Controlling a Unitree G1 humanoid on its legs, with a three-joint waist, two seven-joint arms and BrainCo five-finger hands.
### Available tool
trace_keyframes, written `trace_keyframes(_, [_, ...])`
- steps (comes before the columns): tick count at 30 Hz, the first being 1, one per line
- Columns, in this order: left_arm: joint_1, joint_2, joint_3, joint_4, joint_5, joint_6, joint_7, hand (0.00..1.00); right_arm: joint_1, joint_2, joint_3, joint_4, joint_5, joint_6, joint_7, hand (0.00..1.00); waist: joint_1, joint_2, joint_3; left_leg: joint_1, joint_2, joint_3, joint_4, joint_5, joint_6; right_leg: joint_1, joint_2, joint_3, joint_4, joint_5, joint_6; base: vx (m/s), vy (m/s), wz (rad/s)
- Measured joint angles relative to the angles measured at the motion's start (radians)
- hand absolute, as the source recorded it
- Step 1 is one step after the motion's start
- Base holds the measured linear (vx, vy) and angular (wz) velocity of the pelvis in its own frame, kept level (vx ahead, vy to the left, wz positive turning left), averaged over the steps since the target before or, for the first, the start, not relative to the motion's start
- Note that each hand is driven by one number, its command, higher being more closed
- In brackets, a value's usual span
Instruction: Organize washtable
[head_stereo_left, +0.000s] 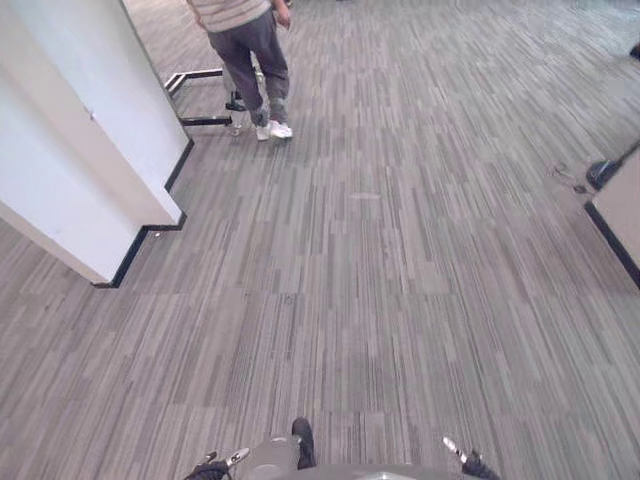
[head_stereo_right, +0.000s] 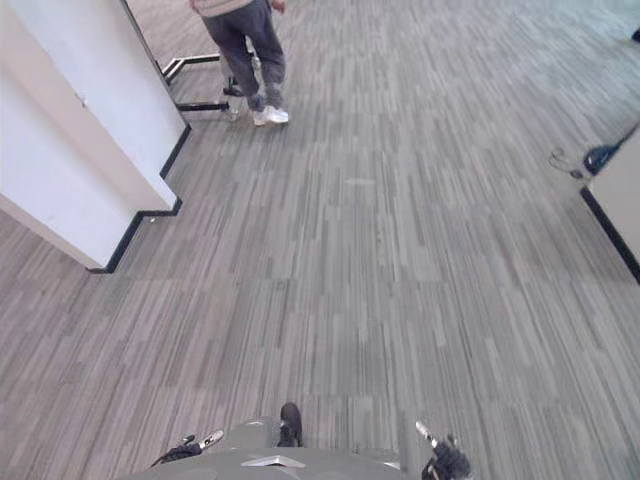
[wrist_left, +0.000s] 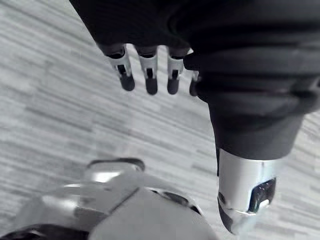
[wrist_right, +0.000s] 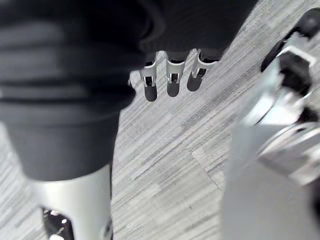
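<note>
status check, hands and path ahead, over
Both empty: left hand open, right hand open. Carpet ahead. Person standing by white partition, far left.

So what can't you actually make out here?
Person: cut off above the waist by the top edge in both eye views.
Black frame on the floor beside them: what it holds up is out of view.
Dark thing at far right: too small to identify, next to a pale panel that the right edge cuts off.

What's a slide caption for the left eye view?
Grey striped carpet ahead, a person standing by a white partition at far left; left hand and right hand hang open, empty.
</note>
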Motion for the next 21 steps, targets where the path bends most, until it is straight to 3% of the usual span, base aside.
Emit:
trace_keyframes(2, [-0.032,0.001,-0.069,-0.003,0.0,0.002,0.0,0.0,0.0,-0.003,0.0,-0.004,-0.001,0.0,0.013,0.0,0.001,0.022,0.013,0.109,0.009,-0.015,-0.057,0.0,0.0,-0.127,0.011,-0.057,0.138,-0.125,-0.094,0.18,-0.068,-0.03])
trace_keyframes(3, [-0.057,-0.007,-0.124,-0.005,-0.001,0.001,0.001,0.0,0.004,-0.015,0.0,-0.003,-0.001,0.002,0.017,0.0,0.001,0.059,0.026,0.2,0.028,-0.012,-0.115,0.0,0.0,-0.187,0.01,-0.112,0.115,-0.221,-0.216,0.2,-0.071,-0.06])
trace_keyframes(4, [-0.083,-0.027,-0.155,-0.013,-0.007,-0.003,0.002,0.0,0.015,-0.022,-0.004,-0.005,-0.001,0.002,0.017,0.0,-0.007,0.084,0.027,0.258,0.048,-0.012,-0.145,0.0,0.0,-0.237,0.014,-0.151,0.019,-0.283,-0.263,0.23,-0.053,-0.01])
trace_keyframes(5, [-0.096,-0.042,-0.158,-0.021,-0.01,-0.006,0.003,0.0,0.022,-0.022,-0.008,-0.008,0.0,0.002,0.017,0.0,-0.01,0.09,0.025,0.27,0.056,-0.012,-0.147,0.0,0.0,-0.26,0.018,-0.155,-0.062,-0.303,-0.262,0.06,-0.023,0.2])
trace_keyframes(6, [-0.11,-0.069,-0.167,-0.042,-0.013,-0.017,0.004,0.0,0.033,-0.017,-0.023,-0.01,0.0,0.003,0.017,0.0,-0.021,0.093,0.024,0.289,0.066,-0.015,-0.147,-0.003,-0.003,-0.288,0.019,-0.145,-0.255,-0.306,-0.244,-0.27,-0.015,0.54])
trace_keyframes(7, [-0.132,-0.085,-0.176,-0.045,-0.015,-0.028,0.002,0.0,0.046,-0.008,-0.049,-0.01,0.001,0.004,0.016,0.0,-0.038,0.067,0.012,0.302,0.066,-0.014,-0.14,-0.034,-0.038,-0.278,0.01,-0.119,-0.532,-0.238,-0.2,-0.33,-0.008,0.51])
trace_keyframes(8, [-0.114,-0.225,-0.086,-0.081,-0.027,-0.024,-0.007,0.0,0.104,0.004,0.01,-0.049,0.01,0.02,-0.013,0.0,0.002,0.097,0.021,0.352,0.119,0.128,-0.195,-0.108,-0.133,-0.207,0.033,-0.149,-0.702,-0.044,-0.196,-0.17,-0.009,0.36])
trace_keyframes(14, [-0.112,-0.22,-0.086,-0.081,-0.027,-0.024,-0.01,0.0,0.103,0.006,0.009,-0.049,0.01,0.02,-0.013,0.0,0.0,0.097,0.021,0.353,0.123,0.144,-0.213,-0.109,-0.131,-0.206,0.029,-0.161,-0.713,-0.045,-0.196,0.0,0.0,0.01])
trace_keyframes(20, [-0.093,-0.167,-0.087,-0.077,-0.004,-0.018,-0.034,0.0,0.095,0.008,-0.036,-0.044,0.011,0.021,-0.004,0.0,-0.026,0.095,0.012,0.35,0.174,0.379,-0.23,-0.093,-0.156,-0.223,0.006,-0.2,-0.724,-0.06,-0.192,0.08,0.018,0.22])
trace_keyframes(21, [-0.092,-0.145,-0.086,-0.068,-0.002,-0.012,-0.039,0.0,0.092,0.011,-0.036,-0.038,0.011,0.021,-0.002,0.0,-0.027,0.091,0.011,0.332,0.196,0.392,-0.166,-0.13,-0.165,-0.234,0.007,-0.2,-0.691,-0.083,-0.201,0.15,0.019,-0.05])
